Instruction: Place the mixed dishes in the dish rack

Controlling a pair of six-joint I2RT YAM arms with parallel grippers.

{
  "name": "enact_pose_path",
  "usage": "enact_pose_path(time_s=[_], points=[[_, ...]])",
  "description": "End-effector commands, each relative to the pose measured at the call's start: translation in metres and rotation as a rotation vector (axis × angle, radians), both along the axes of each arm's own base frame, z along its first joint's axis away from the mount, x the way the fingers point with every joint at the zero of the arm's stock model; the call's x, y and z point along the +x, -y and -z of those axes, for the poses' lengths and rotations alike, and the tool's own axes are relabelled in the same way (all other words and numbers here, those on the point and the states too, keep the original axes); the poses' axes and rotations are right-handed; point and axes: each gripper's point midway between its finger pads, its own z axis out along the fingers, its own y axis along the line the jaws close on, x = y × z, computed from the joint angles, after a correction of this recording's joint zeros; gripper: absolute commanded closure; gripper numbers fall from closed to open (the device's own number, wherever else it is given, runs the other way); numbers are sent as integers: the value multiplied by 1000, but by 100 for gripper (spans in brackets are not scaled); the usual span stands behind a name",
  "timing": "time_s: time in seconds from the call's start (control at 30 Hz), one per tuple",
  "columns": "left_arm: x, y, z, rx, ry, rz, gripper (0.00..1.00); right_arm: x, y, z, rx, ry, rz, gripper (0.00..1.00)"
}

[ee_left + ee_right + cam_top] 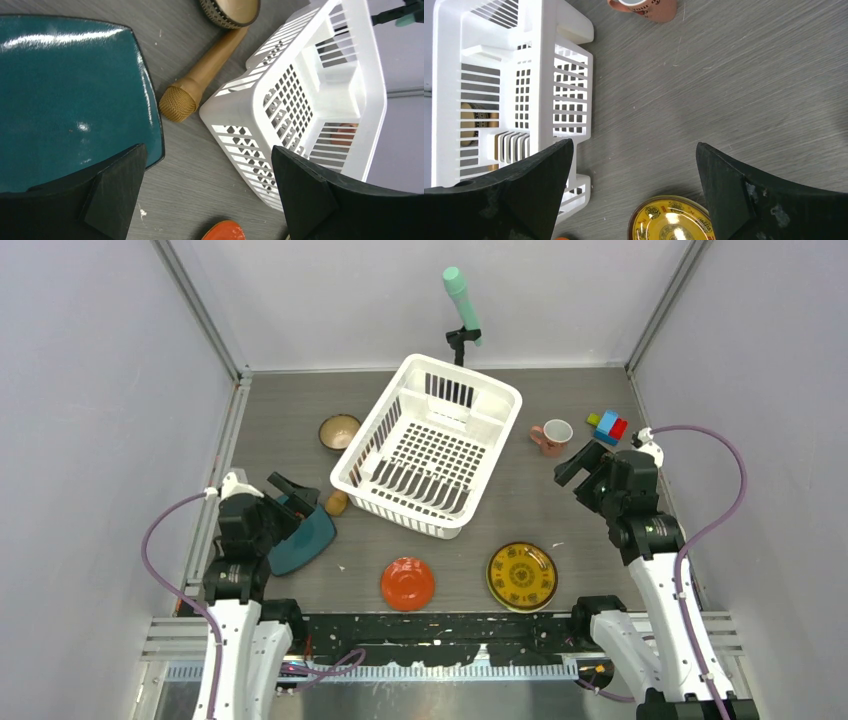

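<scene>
Both grippers hang nearest the lenses. Left gripper has its jaws spread wide, at the rack's near-left side, with one finger over the near edge of the teal plate. Right gripper is spread just as wide, well off the rack's right side, above bare table between the mug and the yellow plate.

Rack sits askew in the middle of the table, one corner pointing away from me. Every dish I can see lies outside it, on the table.

Teal plate lies off the rack's near-left corner, close to it but apart. Yellow plate lies near me, off the rack's near-right corner. Red dish lies straight in front of the rack's near side, level with the yellow plate. Bowl stands upright just beside the rack's left wall. Mug stands upright, a little to the rack's right.

A brown stick with a mesh head lies along the rack's left corner; its far end reaches the bowl. Coloured blocks sit further right than the mug. A green cylinder on a black stand rises behind the rack's far corner.
</scene>
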Motion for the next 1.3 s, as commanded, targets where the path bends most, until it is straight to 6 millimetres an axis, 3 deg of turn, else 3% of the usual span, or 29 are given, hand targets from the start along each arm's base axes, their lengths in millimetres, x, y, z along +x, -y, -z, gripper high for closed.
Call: enact_pose_path(time_s=[0.0, 0.2, 0.4, 0.53, 0.67, 0.77, 0.9, 1.07, 1.17, 1.27], points=[[1, 5, -8, -26, -25, 18, 1, 0, -3, -13, -3, -5, -25, 0], [5, 42, -15, -14, 24, 308, 1, -9, -6, 0, 13, -114, -32, 0], [4, 51, -17, -39, 25, 363, 5, -25, -31, 20, 130, -207, -115, 0], [4, 58, -31, -43, 33, 418, 9, -41, -42, 39, 188, -296, -150, 4], [-4, 77, -49, -60, 36, 533, 18, -61, -33, 67, 171, -431, -82, 4], [-16, 100, -55, -4, 44, 604, 18, -78, -27, 84, 178, -535, -9, 6], [-28, 130, -52, 67, 55, 673, 16, -82, -21, 90, 174, -539, 59, 25], [-34, 160, -46, 65, 45, 770, 17, -86, -27, 112, 230, -560, 86, 30], [-36, 168, -52, 64, 79, 796, 17, -93, -33, 140, 262, -616, 86, 33], [-37, 171, -58, 61, 104, 810, 17, -96, -34, 155, 271, -641, 94, 32]])
